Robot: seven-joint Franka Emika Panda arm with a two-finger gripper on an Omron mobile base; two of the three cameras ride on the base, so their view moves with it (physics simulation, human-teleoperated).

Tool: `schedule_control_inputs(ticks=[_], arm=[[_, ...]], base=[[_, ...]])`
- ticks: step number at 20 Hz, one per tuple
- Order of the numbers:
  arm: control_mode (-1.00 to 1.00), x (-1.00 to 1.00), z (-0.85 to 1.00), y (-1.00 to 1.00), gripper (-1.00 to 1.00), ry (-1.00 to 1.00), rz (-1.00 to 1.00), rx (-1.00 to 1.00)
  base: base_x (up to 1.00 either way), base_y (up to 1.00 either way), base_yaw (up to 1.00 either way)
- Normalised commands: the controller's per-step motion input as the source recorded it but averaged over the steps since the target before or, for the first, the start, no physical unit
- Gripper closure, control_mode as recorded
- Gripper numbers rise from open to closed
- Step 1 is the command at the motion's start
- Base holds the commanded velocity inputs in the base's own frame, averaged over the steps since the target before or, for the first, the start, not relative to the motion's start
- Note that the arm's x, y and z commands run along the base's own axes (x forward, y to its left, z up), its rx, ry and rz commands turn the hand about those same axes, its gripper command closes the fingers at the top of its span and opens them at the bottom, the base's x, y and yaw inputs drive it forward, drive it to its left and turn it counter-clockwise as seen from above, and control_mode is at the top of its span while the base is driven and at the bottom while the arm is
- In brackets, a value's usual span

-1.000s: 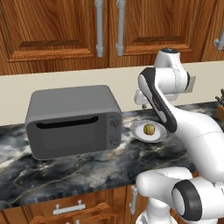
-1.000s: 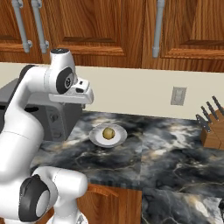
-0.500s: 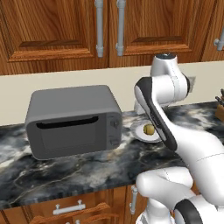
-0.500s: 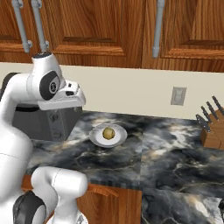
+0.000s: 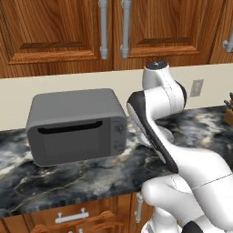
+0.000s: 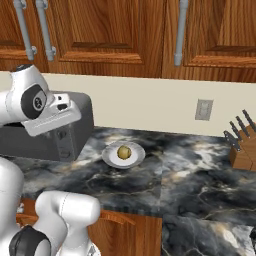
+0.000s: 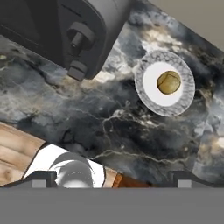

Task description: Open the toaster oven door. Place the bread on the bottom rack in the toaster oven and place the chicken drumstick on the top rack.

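Toaster oven door [image 5: 70, 142]: closed flat on the toaster oven [image 5: 75, 125] front at the counter's left; likely stiff and hinged.
Grasp: the long handle bar [image 5: 69, 128] along its top edge.
Bread [image 6: 124, 151]: on a plate [image 6: 111, 159] just right of the oven; probably light, soft.
Gripper: fingers spread, holding nothing.

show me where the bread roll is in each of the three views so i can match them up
Left base view: cannot be made out; the arm covers the counter to the right of the toaster oven.
Right base view: the bread sits on a white plate, left of centre on the counter.
Hand view: the bread is on the plate, upper right.
Shared landmark: the toaster oven, beside the plate.
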Motion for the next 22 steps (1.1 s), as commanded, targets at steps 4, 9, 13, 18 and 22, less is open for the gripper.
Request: schedule_control_inputs(ticks=[4,9,13,18,22], arm=[[-1.00,-0.16,-0.01,0.50,-1.00,0.00,0.21,-0.19],[-1.00,-0.14,-0.11,0.57,-1.00,-0.11,0.11,-0.27],[-1.00,-0.03,-0.17,0.59,-1.00,-0.15,0.02,-0.22],[-1.00,0.01,-0.08,0.54,-1.00,-0.03,0.10,-0.07],[-1.00,0.11,-0.11,0.57,-1.00,-0.06,0.10,-0.02]], base=[[0.00,0.00,0.00],[0.00,0.00,0.00],[0.00,0.00,0.00],[0.00,0.00,0.00],[0.00,0.00,0.00]])
